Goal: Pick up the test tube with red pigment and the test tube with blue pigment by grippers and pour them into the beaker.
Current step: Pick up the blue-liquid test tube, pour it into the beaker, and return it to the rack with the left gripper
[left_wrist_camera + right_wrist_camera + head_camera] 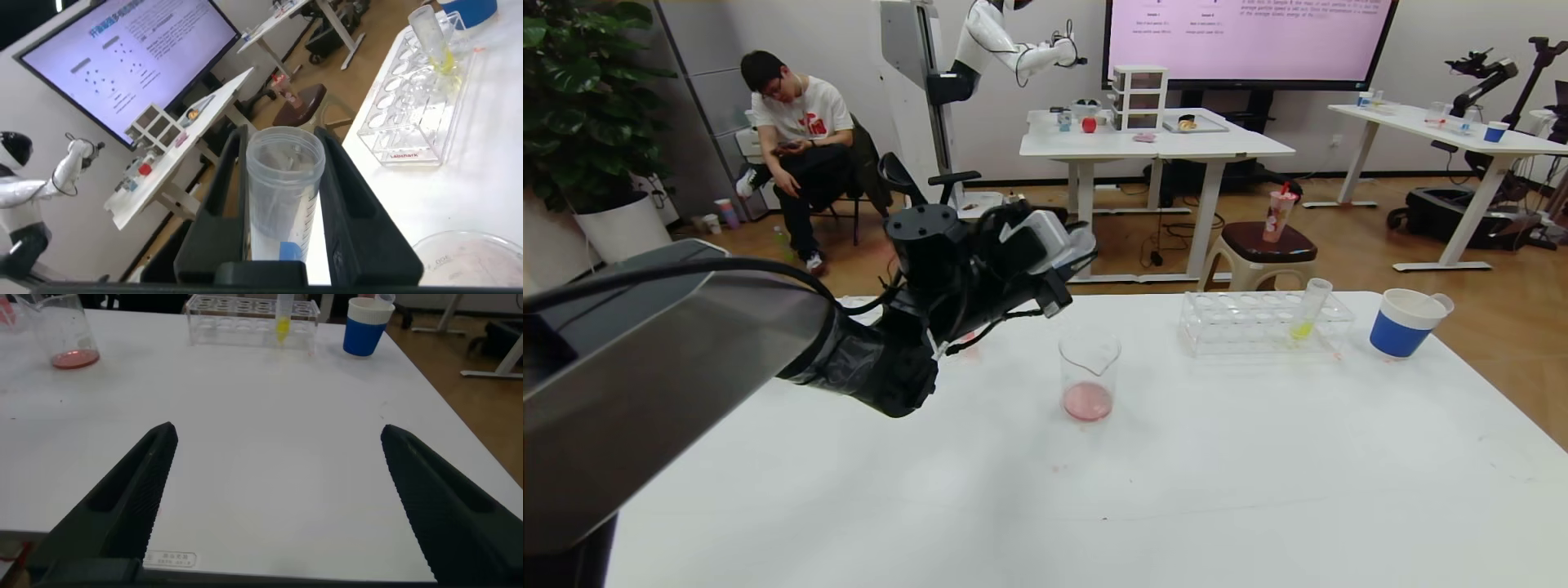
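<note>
Left tool clamps test tube with blue pigment, left of beaker; right tool wide open, empty.

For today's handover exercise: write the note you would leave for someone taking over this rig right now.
Left gripper: shut on a tube, raised left of the beaker; blue shows at the tube's lower end.
Right gripper: jaws open, empty, low over the table, out of the head view.
Beaker: upright at mid-table, red liquid in its bottom.
Rack: one yellow tube only.
Done: red apparently poured; its tube is in the blue-and-white cup.
Left: pour the held tube into the beaker.
</note>
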Controlling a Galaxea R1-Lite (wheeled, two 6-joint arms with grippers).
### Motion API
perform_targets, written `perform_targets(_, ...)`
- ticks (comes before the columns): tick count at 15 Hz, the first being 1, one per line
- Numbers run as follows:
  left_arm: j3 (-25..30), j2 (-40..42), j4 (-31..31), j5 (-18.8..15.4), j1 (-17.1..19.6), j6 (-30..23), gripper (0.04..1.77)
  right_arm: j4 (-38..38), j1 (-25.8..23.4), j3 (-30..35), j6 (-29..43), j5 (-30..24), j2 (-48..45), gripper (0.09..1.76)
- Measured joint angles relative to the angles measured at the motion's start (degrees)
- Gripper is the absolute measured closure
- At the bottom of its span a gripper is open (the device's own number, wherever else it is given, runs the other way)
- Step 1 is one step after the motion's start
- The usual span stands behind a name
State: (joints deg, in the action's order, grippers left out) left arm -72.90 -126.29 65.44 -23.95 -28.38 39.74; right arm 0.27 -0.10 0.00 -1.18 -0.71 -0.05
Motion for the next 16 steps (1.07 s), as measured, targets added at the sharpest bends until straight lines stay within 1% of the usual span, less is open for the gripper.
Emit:
perform_targets(1, -0.3, -1.0, 1.9, -1.4, -0.1, 2.2, 1.29, 0.0, 0.0, 0.0, 0.0, 0.0, 0.0, 0.11)
perform_targets(3, -0.7, -2.9, 4.8, -6.1, 0.1, 7.3, 1.29, 0.0, 0.0, 0.0, 0.0, 0.0, 0.0, 0.11)
perform_targets(7, -3.3, -5.8, 5.4, -14.6, 1.6, 18.5, 1.28, 0.0, 0.0, 0.0, 0.0, 0.0, 0.0, 0.11)
perform_targets(9, -4.9, -7.3, 5.3, -17.0, 2.8, 22.6, 1.28, 0.0, 0.0, 0.0, 0.0, 0.0, 0.0, 0.11)
perform_targets(13, -8.3, -10.1, 5.3, -20.3, 3.9, 26.9, 1.28, 0.0, 0.0, 0.0, 0.0, 0.0, 0.0, 0.11)
perform_targets(16, -9.6, -12.0, 5.3, -22.4, 4.3, 30.4, 1.29, 0.0, 0.0, 0.0, 0.0, 0.0, 0.0, 0.11)
